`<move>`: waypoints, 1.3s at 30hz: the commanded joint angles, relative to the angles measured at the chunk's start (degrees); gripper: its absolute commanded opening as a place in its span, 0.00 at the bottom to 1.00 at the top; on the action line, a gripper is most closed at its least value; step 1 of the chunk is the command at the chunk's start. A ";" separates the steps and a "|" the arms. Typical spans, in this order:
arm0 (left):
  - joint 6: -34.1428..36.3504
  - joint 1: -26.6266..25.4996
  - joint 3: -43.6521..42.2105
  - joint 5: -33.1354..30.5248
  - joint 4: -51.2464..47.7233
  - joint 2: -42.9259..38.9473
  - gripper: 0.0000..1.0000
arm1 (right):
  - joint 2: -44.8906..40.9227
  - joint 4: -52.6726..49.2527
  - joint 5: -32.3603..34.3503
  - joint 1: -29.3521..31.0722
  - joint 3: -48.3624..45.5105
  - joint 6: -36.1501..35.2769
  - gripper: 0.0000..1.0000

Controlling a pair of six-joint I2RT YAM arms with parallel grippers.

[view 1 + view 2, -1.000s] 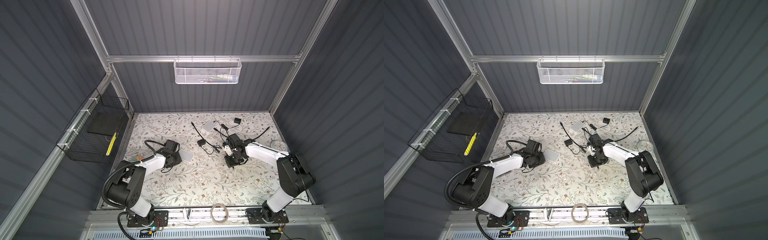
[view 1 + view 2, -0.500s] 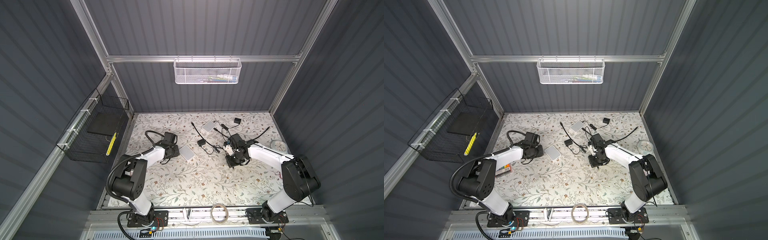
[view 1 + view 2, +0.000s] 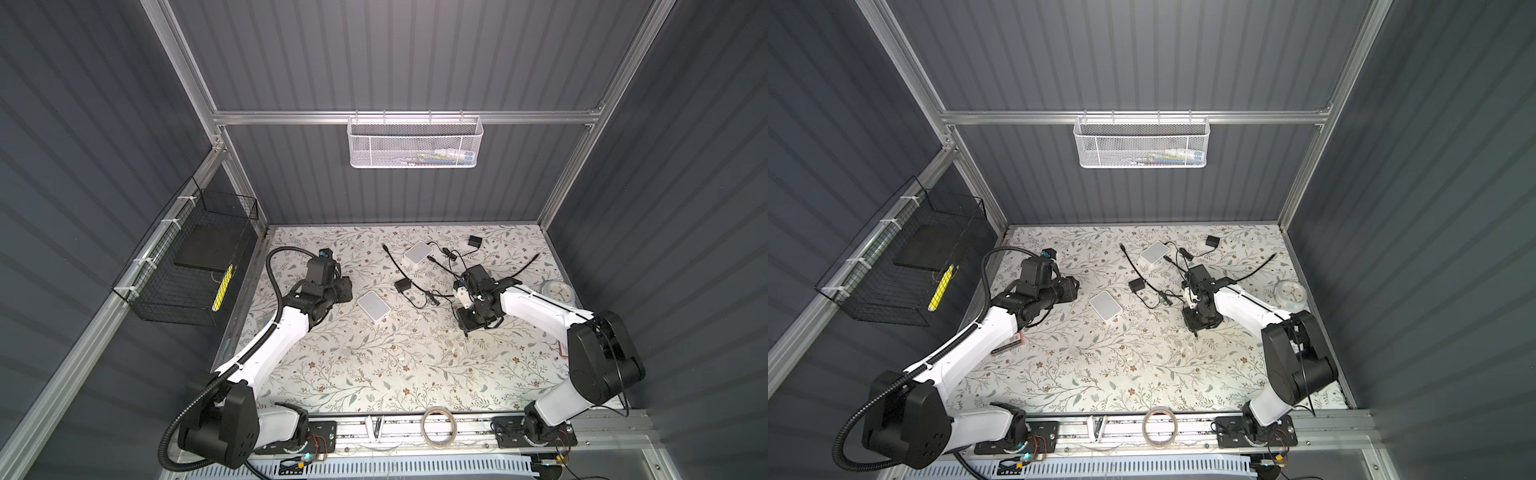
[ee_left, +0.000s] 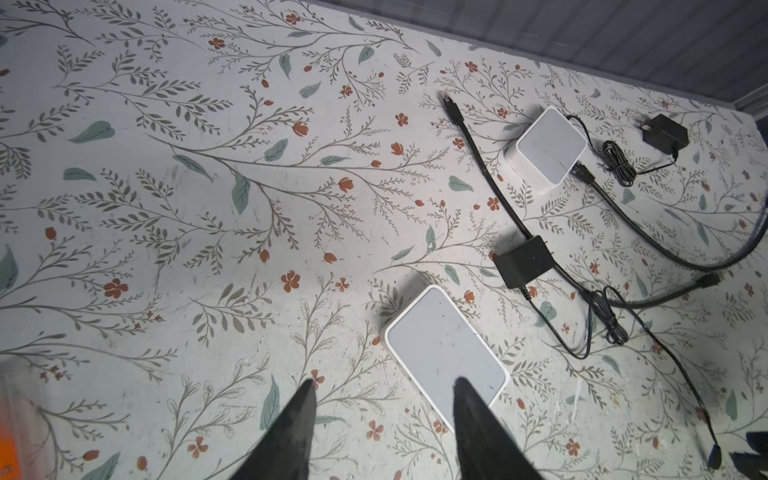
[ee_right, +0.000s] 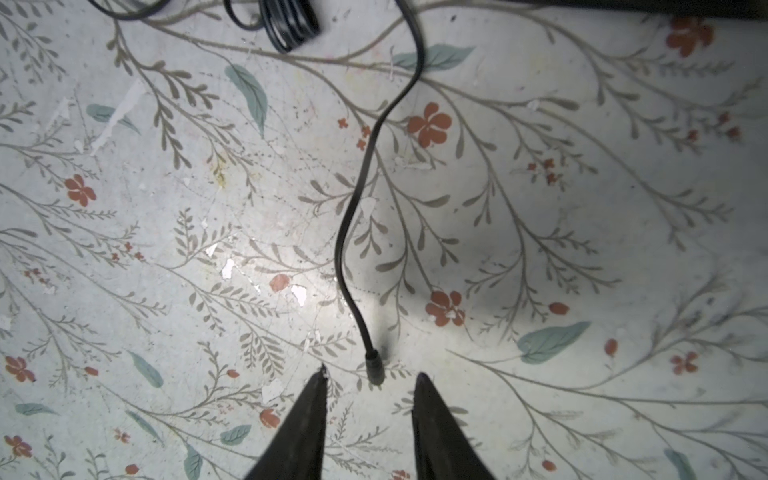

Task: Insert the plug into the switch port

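On the mat (image 4: 166, 208), from left: my left gripper (image 4: 382, 399) hangs just beside the switch (image 4: 446, 357), jaws spread and empty. My right gripper (image 5: 372, 376), jaws parted too, straddles the plug (image 5: 374, 368), which lies lengthwise between them, untouched, its cable (image 5: 353, 208) trailing away. The right arm is nearer.

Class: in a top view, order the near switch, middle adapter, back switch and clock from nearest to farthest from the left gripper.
Measured from the left gripper:
1. near switch, just to its right.
2. middle adapter, at centre.
3. back switch, at centre, farther back.
4. clock, at the far right edge.
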 commanded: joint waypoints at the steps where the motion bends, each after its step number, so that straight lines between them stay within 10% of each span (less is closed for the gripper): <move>1: 2.23 0.28 -0.68 1.38 0.34 -2.66 0.58 | 3.38 -0.61 0.88 -0.15 2.38 -0.92 0.33; 8: 3.03 0.28 -1.93 -1.39 0.75 -7.32 0.74 | 8.16 -0.80 1.54 0.20 5.20 -1.51 0.27; 12: 3.60 0.29 -1.85 -0.69 0.18 -7.04 0.73 | 9.02 -1.17 0.40 0.25 6.24 -0.98 0.08; 23: 5.24 -4.07 2.33 14.13 0.71 0.40 0.38 | -6.28 12.21 -19.82 -0.16 4.90 11.12 0.00; 39: 7.47 -8.66 4.11 22.51 6.80 2.81 0.38 | -33.39 0.98 -9.70 -2.17 20.59 8.55 0.00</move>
